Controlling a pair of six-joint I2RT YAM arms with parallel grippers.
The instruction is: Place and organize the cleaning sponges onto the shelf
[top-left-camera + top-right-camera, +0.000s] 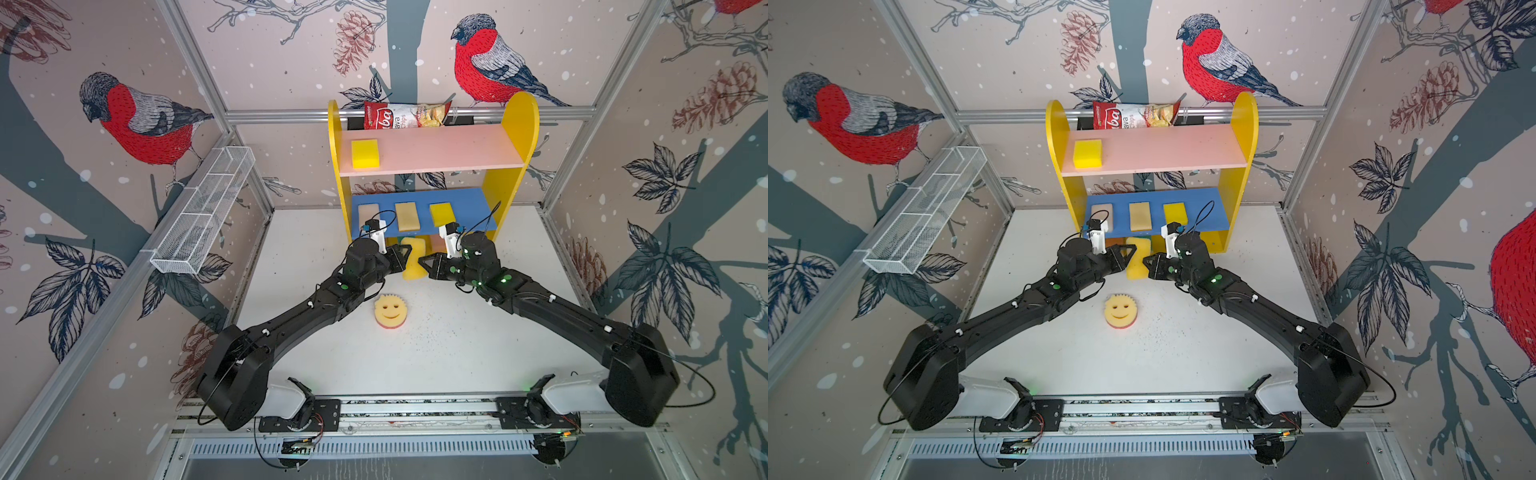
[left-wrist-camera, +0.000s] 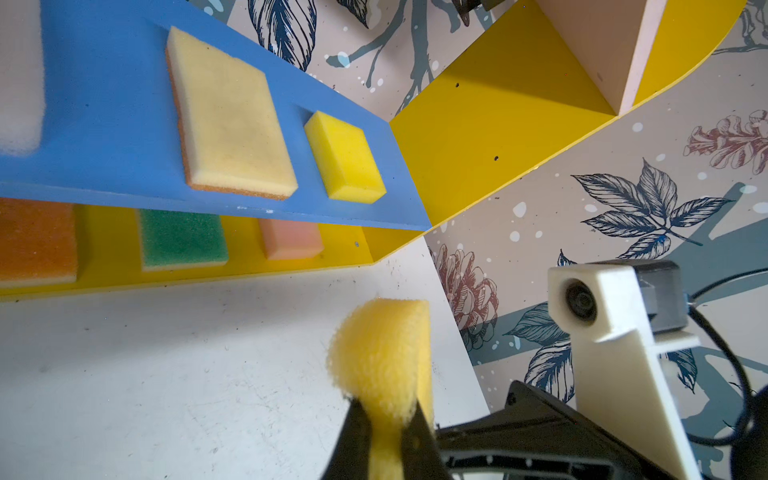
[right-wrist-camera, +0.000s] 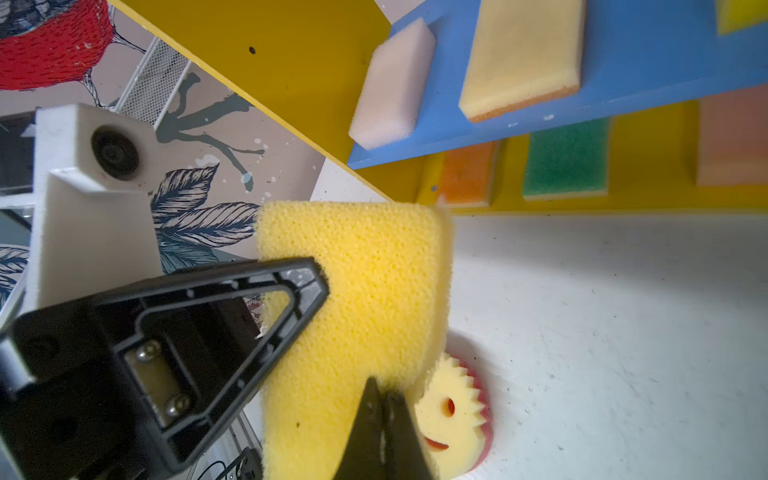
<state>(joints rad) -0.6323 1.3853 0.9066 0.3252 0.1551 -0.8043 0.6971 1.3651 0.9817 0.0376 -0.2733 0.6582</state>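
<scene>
Top views both take in the white bench [image 1: 457, 353] and, at its back, the one shelf [image 1: 519, 124] with its three boards. One wire-mesh basket [image 1: 203, 212] hangs on the wall to the shelf's left, and one chips bag [image 1: 405, 114] lies behind its top. Two claws meet just in front of the shelf. The left claw [image 2: 386, 419] is clamped tight on a large yellow sponge [image 1: 413, 266], squeezing it thin, while the right claw [image 3: 384, 399], jaws almost together, nips its opposite edge, which looks like a hand-over. Nine sponges in all. Seven are shelved. One yellow sponge [image 1: 365, 153] sits on the pink board [image 1: 436, 149]. Three sit on the blue board [image 1: 469, 203]: cream sponge [image 3: 390, 87], pale yellow sponge [image 1: 406, 216] and small yellow sponge [image 1: 441, 214]. Three more sit on the yellow base [image 2: 241, 241]: orange sponge [image 2: 37, 241], green sponge [image 2: 183, 239] and salmon sponge [image 2: 291, 239]. Two remain, by my reckoning: the held one, and one round smiley sponge [image 1: 390, 310] lying on the bench well in front of the shelf.
</scene>
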